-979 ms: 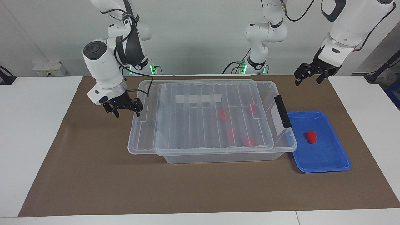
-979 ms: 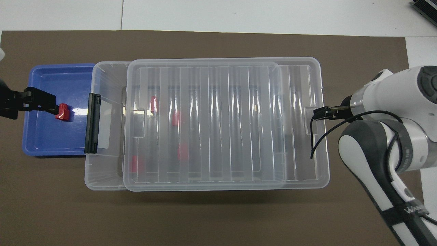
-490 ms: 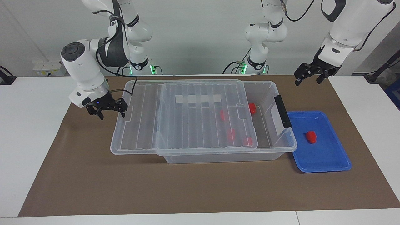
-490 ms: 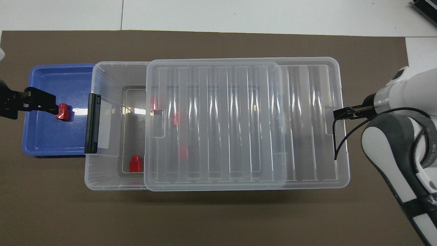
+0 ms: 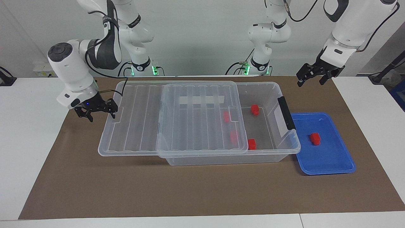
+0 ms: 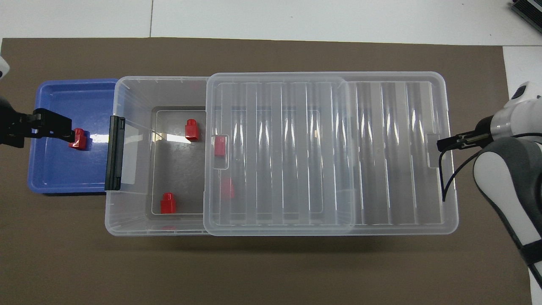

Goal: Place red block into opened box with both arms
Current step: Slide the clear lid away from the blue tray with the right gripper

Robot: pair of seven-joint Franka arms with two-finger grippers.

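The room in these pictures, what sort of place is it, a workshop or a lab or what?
Most likely a robotics lab. Two white arms are mounted at one table, the right gripper at the lid of a clear box, the left gripper raised above a blue tray, on a brown mat against bare white walls.

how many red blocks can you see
5: one in the blue tray; two uncovered in the box and; two under its lid, and.
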